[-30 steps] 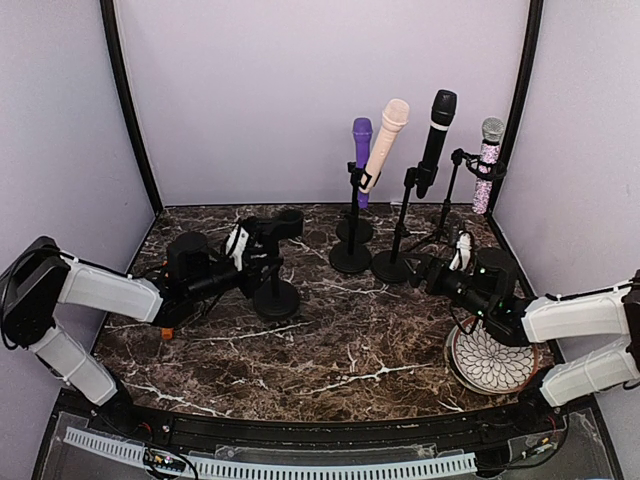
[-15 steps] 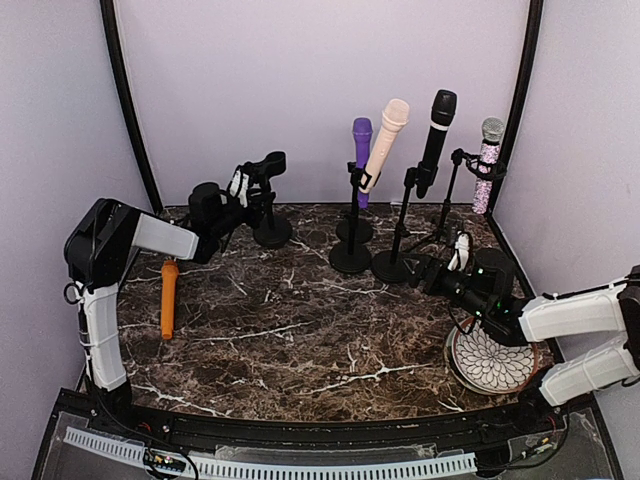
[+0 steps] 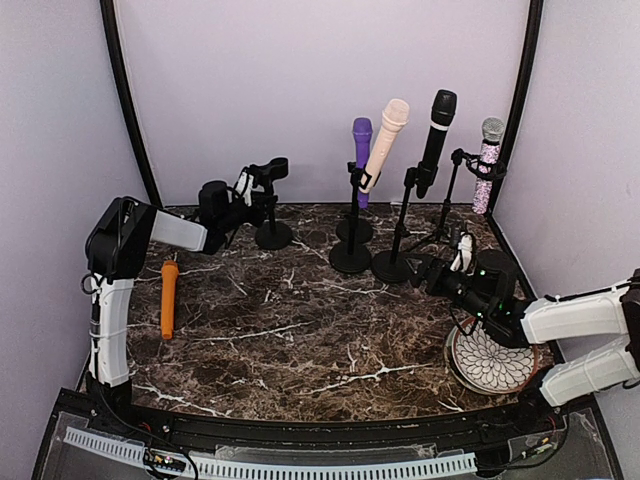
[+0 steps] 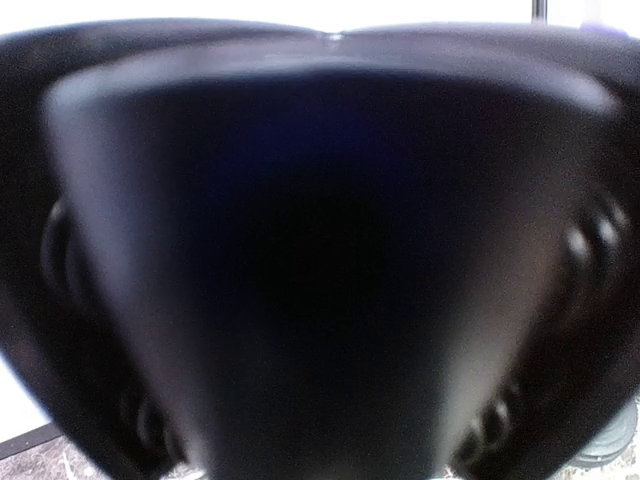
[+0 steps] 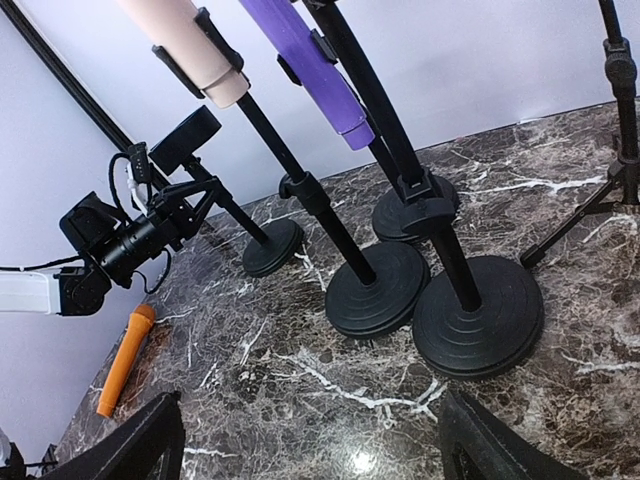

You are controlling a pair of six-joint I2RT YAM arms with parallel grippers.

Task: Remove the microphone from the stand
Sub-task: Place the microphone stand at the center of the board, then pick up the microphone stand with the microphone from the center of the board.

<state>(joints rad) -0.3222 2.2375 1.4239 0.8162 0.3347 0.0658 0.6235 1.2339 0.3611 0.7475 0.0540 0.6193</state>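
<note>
Orange mic: lies flat on bench, left-centre of top view, free of any clip; removal looks done.
Empty stand: upper left-centre, near back wall. Base looks set down on bench; prob. being parked clear of the mic.
Left end effector: narrow, clamped on stand's upper pole just below the clip. High grip prob. keeps the stand upright while it's carried. Left wrist cam is all dark blur, no help.
Right end effector: wide, holding nothing, low at right-centre beside the black bases; looks idle, out of the way.
Other mics: purple mic, cream mic, black mic clipped in stands, upper right.
Vs 1 s ago: stand + left arm were mid-left, mostly covering the orange mic. Now both at back, mic in plain view. Right arm approx. same.
</note>
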